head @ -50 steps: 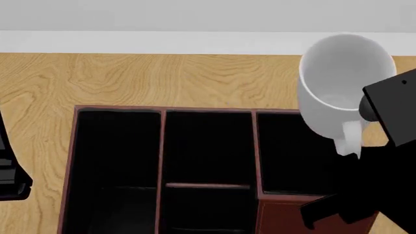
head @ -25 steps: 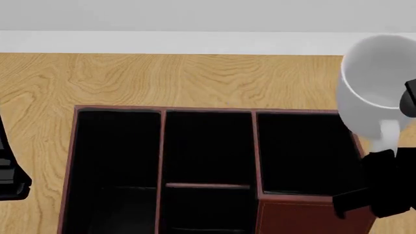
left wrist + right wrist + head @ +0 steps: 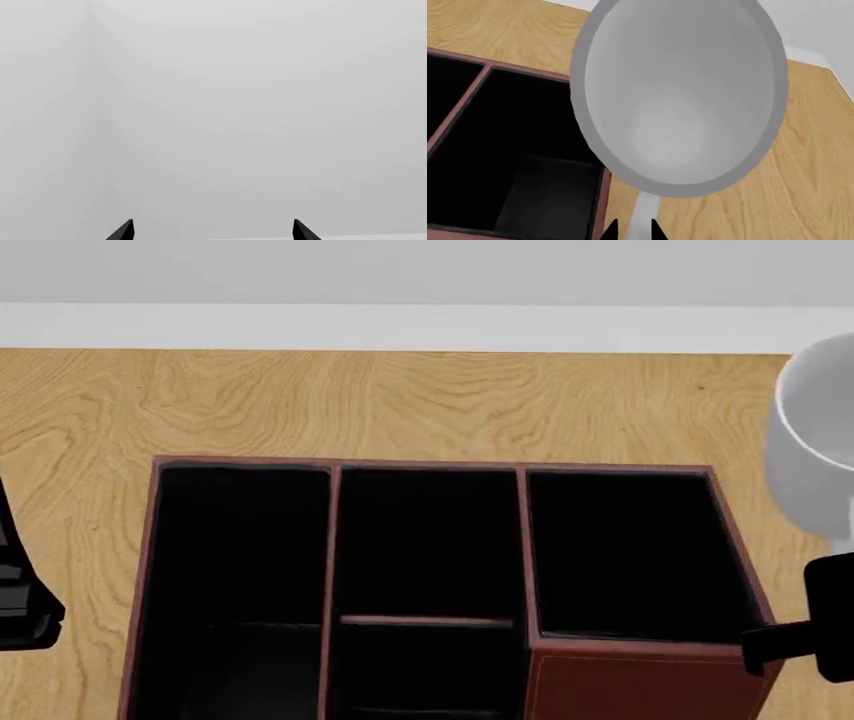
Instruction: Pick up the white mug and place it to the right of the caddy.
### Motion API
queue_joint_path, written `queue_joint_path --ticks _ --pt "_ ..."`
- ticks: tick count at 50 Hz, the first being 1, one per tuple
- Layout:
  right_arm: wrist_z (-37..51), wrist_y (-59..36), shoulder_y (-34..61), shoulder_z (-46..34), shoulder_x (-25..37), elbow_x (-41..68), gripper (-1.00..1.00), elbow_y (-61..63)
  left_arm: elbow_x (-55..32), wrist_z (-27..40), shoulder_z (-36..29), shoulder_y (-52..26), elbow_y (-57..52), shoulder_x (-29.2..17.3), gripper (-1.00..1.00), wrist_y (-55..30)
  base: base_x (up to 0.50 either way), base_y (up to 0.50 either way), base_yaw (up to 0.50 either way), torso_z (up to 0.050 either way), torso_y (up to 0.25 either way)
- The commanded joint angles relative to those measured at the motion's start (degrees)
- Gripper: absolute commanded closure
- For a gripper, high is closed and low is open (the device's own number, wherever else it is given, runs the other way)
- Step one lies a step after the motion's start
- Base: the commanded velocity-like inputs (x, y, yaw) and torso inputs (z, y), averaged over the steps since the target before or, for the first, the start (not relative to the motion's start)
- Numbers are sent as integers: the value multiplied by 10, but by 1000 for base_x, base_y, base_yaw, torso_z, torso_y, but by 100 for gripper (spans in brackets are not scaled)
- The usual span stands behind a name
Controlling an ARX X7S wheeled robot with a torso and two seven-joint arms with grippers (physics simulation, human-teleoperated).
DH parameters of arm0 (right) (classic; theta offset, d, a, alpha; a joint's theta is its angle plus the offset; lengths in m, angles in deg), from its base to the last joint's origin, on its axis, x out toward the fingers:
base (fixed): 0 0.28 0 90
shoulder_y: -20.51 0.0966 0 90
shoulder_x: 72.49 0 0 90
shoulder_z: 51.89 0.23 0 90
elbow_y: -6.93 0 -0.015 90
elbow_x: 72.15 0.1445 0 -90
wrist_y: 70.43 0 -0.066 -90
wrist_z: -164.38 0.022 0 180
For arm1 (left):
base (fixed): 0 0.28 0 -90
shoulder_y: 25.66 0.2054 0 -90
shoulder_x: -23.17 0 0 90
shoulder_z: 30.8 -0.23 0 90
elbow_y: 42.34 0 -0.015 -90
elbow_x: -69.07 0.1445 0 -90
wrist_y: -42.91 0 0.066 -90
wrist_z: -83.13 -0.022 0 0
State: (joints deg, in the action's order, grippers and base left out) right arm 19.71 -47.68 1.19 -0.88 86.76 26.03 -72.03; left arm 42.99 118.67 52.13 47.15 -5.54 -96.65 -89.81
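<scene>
The white mug (image 3: 817,450) hangs in the air at the right edge of the head view, beyond the caddy's right wall. In the right wrist view the white mug (image 3: 680,95) takes up the upper middle, mouth toward the camera. My right gripper (image 3: 635,231) is shut on its handle (image 3: 642,215), one black fingertip on each side. The dark red-brown caddy (image 3: 521,570) with black compartments lies on the wooden table; its right compartment also shows in the right wrist view (image 3: 500,150). My left gripper (image 3: 213,231) is open and empty, facing a blank grey wall.
The wooden table (image 3: 400,400) runs behind the caddy to a white wall. Bare wood shows to the right of the caddy in the right wrist view (image 3: 800,190). A black part of my left arm (image 3: 20,600) sits at the left edge.
My right gripper has carried the white mug to the right, from above the caddy's right compartment to past its right wall. The left arm has not moved.
</scene>
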Motion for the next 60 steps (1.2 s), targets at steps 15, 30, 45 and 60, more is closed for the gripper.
queue_joint_path --ticks 15,30,45,60 --pt "-51 31 -35 -13 2 -77 100 -53 -2 5 -7 -3 2 -4 -100 3 0 0 0 1 1" --pt "-86 55 -60 -33 -18 -124 100 -108 -5 9 -11 -8 1 -6 -100 -1 0 0 0 0 1" --pt "-114 80 -84 -46 -31 -152 100 -149 -7 16 -17 -17 -2 -7 -100 -8 0 0 0 0 0" --pt "-130 102 -111 -56 -37 -166 100 -170 -7 19 -21 -18 0 -9 -100 -5 0 0 0 0 1"
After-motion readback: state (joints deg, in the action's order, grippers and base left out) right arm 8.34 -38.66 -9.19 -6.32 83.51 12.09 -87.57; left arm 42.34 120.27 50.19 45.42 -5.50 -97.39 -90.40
